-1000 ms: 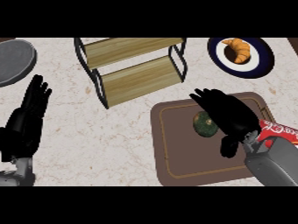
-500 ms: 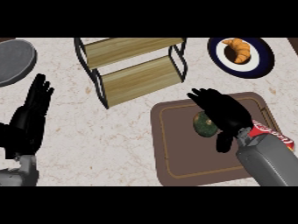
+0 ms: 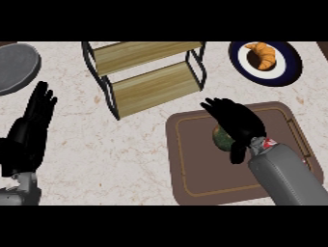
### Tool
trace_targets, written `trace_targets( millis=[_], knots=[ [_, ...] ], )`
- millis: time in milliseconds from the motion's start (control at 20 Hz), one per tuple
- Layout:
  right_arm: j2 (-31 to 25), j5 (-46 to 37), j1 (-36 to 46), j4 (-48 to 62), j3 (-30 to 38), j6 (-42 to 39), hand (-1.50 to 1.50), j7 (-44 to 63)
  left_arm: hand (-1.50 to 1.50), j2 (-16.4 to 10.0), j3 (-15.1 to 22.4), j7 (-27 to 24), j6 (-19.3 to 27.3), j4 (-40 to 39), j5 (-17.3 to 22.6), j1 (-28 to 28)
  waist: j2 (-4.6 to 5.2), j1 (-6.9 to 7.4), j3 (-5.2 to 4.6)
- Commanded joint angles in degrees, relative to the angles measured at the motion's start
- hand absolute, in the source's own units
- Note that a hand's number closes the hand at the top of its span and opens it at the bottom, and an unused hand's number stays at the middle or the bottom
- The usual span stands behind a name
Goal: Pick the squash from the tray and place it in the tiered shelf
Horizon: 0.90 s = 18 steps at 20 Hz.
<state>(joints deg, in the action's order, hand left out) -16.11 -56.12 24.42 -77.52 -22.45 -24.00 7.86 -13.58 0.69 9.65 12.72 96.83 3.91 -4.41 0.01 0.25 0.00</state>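
The squash [image 3: 222, 138], dark green and rounded, lies in the upper middle of the brown tray [image 3: 195, 166]. My right hand [image 3: 236, 123] hovers directly over it, open, its fingers pointing up-left and its thumb [image 3: 237, 153] hanging below the squash; the right part of the squash is hidden under the hand. No finger is visibly curled round it. The tiered shelf [image 3: 149, 77], two wooden boards in a black wire frame, stands up-left of the tray. At the left edge my left hand [image 3: 28, 130] rests open with fingers up.
A dark blue plate [image 3: 289, 72] with a croissant [image 3: 263, 54] sits at the top right. A grey pan [image 3: 8, 66] lies at the top left. A red can [image 3: 269, 143] on the tray peeks out beside my right forearm.
My right hand and forearm have slid left over the tray, settling above the squash and covering most of the red can. The left hand has barely moved.
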Motion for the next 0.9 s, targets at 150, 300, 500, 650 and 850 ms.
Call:
trace_targets(
  millis=[150,300,500,650,850],
  knots=[
    [1.08,-4.7,-0.58,5.34,-0.52,0.72,1.5,-4.64,0.0,0.4,-1.16,-1.66,-3.38,3.74,0.37,5.0,-0.01,0.19,0.0],
    [-0.6,-8.24,0.18,7.51,-1.0,6.66,1.5,-9.33,0.0,2.66,-0.88,-3.37,-2.25,-1.26,-0.56,1.95,0.06,0.1,0.0],
    [3.69,-11.8,-4.12,2.26,-3.24,8.03,1.5,-4.43,0.0,1.38,-3.21,-1.31,-3.24,-0.88,0.07,0.07,-0.04,-0.23,0.0],
    [15.53,-12.36,-5.39,0.49,-9.46,5.12,1.5,12.65,0.0,1.48,-1.38,-1.87,-2.67,0.3,-1.36,2.27,-0.18,0.13,-0.03],
    [15.74,-5.91,-6.52,-3.38,-17.55,6.51,1.5,24.64,0.0,1.32,-1.84,-0.36,-2.39,-0.5,-1.1,-1.56,0.0,1.02,0.03]
  ],
)
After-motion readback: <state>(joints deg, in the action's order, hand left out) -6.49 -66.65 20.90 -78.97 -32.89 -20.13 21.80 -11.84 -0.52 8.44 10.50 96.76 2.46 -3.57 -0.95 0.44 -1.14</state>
